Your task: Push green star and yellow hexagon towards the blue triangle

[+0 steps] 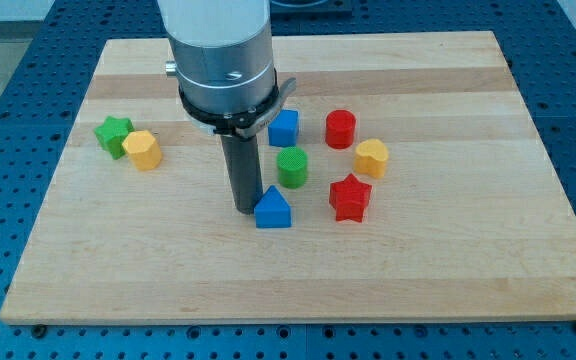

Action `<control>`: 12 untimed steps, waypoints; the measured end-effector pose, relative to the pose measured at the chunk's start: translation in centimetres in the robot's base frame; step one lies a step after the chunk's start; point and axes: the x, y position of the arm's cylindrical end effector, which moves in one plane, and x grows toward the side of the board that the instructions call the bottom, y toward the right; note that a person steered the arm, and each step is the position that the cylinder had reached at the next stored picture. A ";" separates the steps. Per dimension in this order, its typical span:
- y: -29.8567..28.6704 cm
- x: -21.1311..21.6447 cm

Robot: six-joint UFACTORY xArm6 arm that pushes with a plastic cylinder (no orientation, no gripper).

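The green star (pixel 113 134) and the yellow hexagon (pixel 143 150) sit touching each other at the view's left of the board. The blue triangle (pixel 273 208) lies near the board's middle. My tip (pixel 246 207) rests on the board right beside the blue triangle's left side, far to the right of the green star and yellow hexagon. The rod rises from it to the arm's grey cylinder (pixel 220 55).
A green cylinder (pixel 292 167) stands just above the blue triangle. A blue cube (pixel 284 127), a red cylinder (pixel 340 129), a yellow heart-shaped block (pixel 371 158) and a red star (pixel 349 197) lie to the right. The wooden board (pixel 448 270) ends on a blue perforated table.
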 end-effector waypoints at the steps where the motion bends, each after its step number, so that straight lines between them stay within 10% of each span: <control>1: 0.0 0.4; 9: -24.4 -7.3; 12: -23.9 -12.2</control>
